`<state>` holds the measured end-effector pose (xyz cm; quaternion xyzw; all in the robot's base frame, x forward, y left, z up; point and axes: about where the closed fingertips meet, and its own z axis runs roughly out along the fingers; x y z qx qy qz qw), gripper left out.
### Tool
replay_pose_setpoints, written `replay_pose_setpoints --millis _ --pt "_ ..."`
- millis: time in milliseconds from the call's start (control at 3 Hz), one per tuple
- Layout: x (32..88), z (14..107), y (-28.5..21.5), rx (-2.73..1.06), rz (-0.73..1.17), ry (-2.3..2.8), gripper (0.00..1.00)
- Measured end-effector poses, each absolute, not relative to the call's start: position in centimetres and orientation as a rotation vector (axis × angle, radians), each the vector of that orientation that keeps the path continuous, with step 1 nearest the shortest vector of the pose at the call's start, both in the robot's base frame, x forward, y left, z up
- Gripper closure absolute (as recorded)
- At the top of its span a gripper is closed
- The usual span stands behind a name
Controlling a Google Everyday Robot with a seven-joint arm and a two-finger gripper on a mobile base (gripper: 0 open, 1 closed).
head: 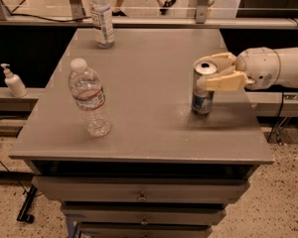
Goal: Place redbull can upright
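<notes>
The redbull can, slim silver and blue with a silver top, stands upright on the right part of the grey table, its base touching the surface. My gripper reaches in from the right on a white arm. Its beige fingers are opening on either side of the can's upper part, just below the rim.
A clear water bottle stands on the table's left front, another at the far left edge. A pump bottle sits on a ledge left of the table. Drawers are below the tabletop. The table's right edge is close to the can.
</notes>
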<state>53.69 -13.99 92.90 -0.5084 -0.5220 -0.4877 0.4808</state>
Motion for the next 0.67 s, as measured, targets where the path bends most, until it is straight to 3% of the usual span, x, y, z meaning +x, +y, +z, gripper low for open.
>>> replay_pose_setpoints --millis 667 --pt "53.33 92.84 -14.36 -1.242 -1.168 -1.273 0.14"
